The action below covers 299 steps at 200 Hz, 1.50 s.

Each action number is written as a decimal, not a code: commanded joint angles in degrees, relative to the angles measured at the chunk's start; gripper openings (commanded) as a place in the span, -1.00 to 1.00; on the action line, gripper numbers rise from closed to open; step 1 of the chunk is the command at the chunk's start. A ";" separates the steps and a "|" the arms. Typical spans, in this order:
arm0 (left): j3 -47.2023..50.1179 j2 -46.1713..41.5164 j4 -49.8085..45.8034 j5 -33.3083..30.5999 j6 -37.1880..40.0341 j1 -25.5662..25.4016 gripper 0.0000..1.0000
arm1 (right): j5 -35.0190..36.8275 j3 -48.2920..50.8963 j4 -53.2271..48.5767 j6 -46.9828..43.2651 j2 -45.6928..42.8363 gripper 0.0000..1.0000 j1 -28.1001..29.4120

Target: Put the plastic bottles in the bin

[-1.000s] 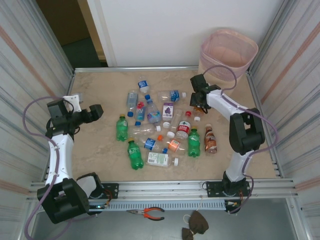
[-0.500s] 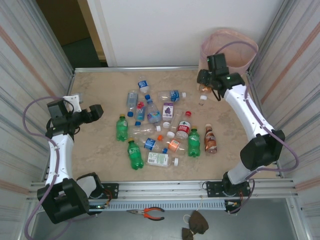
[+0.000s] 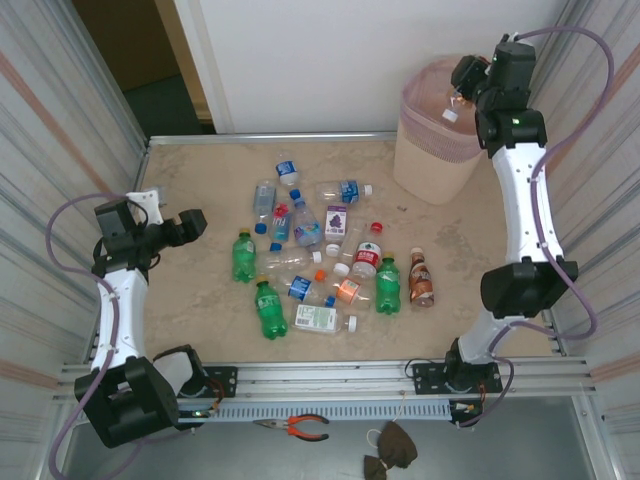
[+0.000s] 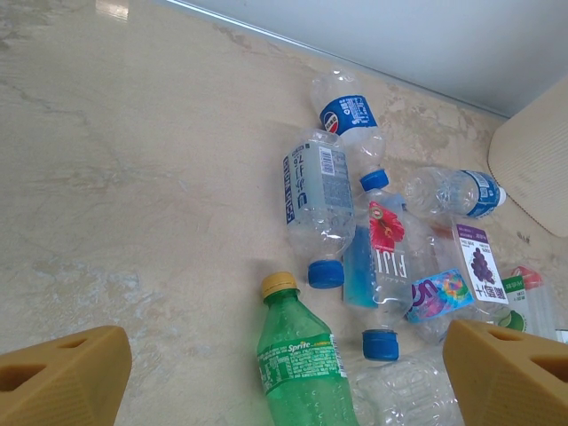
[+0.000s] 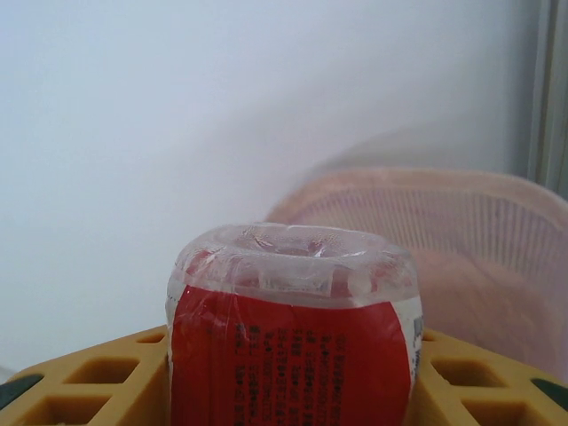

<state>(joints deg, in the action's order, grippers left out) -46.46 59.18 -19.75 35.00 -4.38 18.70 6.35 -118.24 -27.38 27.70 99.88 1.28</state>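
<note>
My right gripper [image 3: 465,92] is raised over the rim of the pale pink bin [image 3: 432,158] at the back right. It is shut on a clear plastic bottle with a red label [image 5: 291,342], held bottom-forward between the yellow fingers [image 5: 80,386]. The bin's mesh wall [image 5: 444,226] lies just beyond it. Several more plastic bottles [image 3: 320,250] lie scattered mid-table: green [image 3: 268,308], brown [image 3: 421,278] and clear. My left gripper [image 3: 190,225] hovers open at the left. A green Sprite bottle [image 4: 306,368] lies on the table below its spread fingers [image 4: 62,377].
Striped curtains close in both sides of the table. A white wall and a dark doorway stand behind. Red-handled pliers [image 3: 300,428] and a dark brown object [image 3: 390,447] lie on the front ledge below the arm bases.
My right arm has swung up from the table beside the bin to above its rim, carrying the red-labelled bottle. The bin looks shifted toward the near side. The left arm stayed still.
</note>
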 commanded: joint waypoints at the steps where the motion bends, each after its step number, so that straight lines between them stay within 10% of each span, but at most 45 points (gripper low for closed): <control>1: 0.52 -1.26 0.76 1.38 -0.01 0.34 0.83 | -3.41 -3.57 5.30 4.63 5.75 0.01 -1.33; 106: 0.66 -0.82 0.93 2.09 -0.20 0.21 0.83 | -18.63 -24.91 3.18 9.37 29.77 -0.08 -3.04; 299: 0.71 -0.09 1.55 3.40 -0.91 0.28 0.82 | -54.92 -21.16 -25.11 -15.93 23.88 -0.10 -5.51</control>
<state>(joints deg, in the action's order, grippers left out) -46.35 59.24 -19.38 36.64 -4.80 18.70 -40.91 -139.61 -44.93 18.74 128.14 -4.34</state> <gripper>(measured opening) 0.912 0.468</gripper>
